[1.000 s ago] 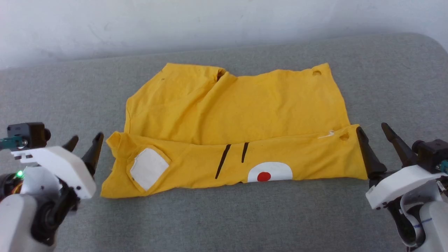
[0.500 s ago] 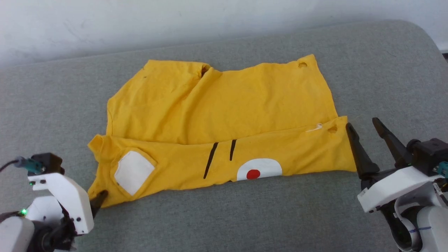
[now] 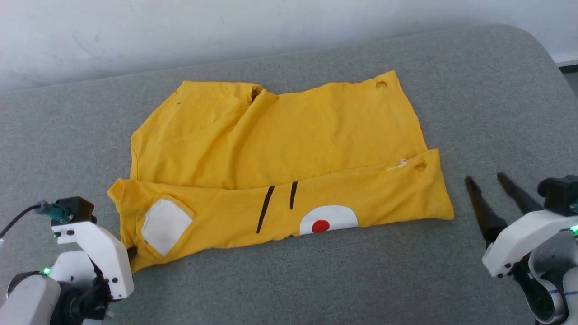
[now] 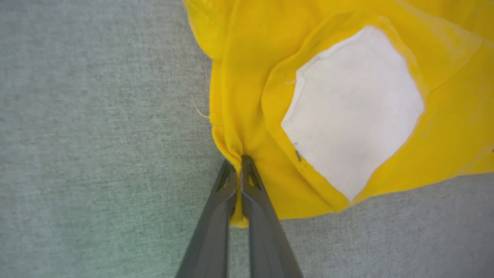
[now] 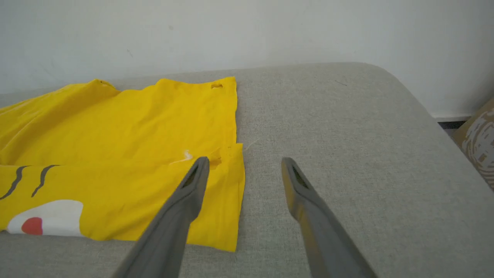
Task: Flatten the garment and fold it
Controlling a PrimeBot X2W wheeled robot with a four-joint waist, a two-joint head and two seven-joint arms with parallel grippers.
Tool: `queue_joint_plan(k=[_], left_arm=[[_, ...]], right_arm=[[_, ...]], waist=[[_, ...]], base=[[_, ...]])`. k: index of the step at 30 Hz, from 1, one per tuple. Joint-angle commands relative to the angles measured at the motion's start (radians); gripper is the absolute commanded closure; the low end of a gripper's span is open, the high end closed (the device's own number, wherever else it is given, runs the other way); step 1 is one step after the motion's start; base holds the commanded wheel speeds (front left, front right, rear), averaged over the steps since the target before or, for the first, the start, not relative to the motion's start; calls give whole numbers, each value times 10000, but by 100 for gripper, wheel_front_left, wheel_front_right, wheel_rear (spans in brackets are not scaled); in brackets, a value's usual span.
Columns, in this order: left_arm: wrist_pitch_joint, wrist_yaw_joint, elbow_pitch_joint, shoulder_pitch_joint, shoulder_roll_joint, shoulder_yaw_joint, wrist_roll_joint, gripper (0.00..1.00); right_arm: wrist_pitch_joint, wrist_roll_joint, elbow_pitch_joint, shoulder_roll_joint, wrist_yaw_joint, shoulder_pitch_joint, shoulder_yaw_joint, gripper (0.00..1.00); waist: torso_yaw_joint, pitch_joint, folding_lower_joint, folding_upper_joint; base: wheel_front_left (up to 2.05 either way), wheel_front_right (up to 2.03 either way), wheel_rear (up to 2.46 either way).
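Your left end effector [image 4: 240, 162] pinches the near left corner of the yellow garment [image 3: 280, 149], which lies partly folded, print side up, on the grey padded surface [image 3: 474, 90]. Your right end effector [image 3: 483, 179] hovers with fingers spread, just off the garment's right edge.

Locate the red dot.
In the head view, the red dot sits in a white patch on the garment near its front edge, right of the black stripes.
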Motion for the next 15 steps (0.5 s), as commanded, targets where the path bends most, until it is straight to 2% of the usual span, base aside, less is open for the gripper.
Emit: queue_joint_plan(k=[1,6,15], left_arm=[[135,-39,188,480,-515,-531,-36,100],[-323,147,-340,494,-445,-344,168,100],[-677,306,-1243,555,-309,-23,177,100]], right_arm=[[293,155,169,-47,-9,-60,18,0],[2292,1071,1524,-456,-9,-674,465,0],[3842,2531,4287,-611,-9,-2354,2072,0]], waist=[[38,-34,1,-1],[219,-39,1,-1],[454,12,1,-1]], base=[[0,0,0],[0,0,0],[0,0,0]])
